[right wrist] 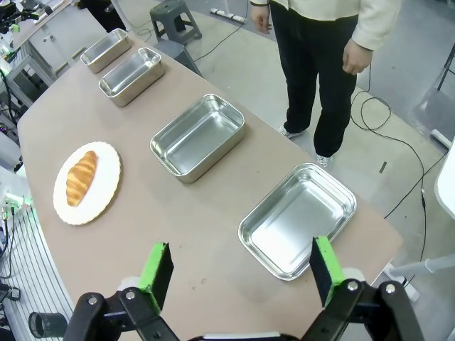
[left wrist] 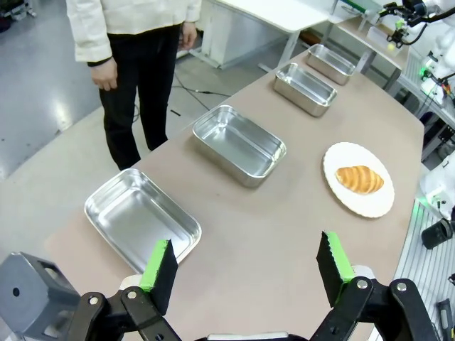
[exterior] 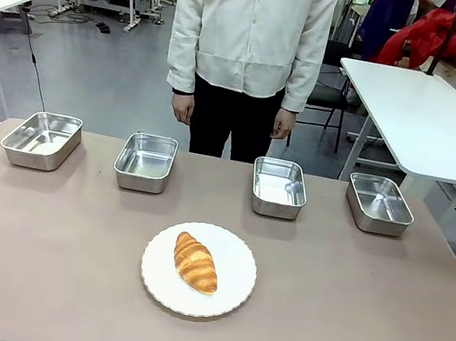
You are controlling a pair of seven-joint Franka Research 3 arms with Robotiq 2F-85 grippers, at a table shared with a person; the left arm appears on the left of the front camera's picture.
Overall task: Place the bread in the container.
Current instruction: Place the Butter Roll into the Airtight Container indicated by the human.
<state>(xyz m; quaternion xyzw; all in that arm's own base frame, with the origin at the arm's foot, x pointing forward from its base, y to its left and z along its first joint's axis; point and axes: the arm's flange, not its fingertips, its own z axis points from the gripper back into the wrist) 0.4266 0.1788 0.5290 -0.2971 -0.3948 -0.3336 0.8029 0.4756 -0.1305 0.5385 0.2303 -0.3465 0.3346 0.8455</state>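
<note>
- My left gripper (left wrist: 245, 250): black linked fingers (left wrist: 168, 278), bright green pads (left wrist: 155, 263), silver screws (left wrist: 357, 283) at the joints.
- A grey housing (left wrist: 28, 293) with a round hole sits at its 8 o'clock.
- My right gripper (right wrist: 239, 250): the same black fingers, green pads and silver joint screws.
- From the front, its black finger ends in green, at 2 o'clock.

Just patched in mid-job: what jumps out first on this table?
A croissant on a white plate at the near middle of the table catches the eye first. Behind it, four empty steel pans line the far edge before a standing person. The left gripper and right gripper both hang open.
</note>
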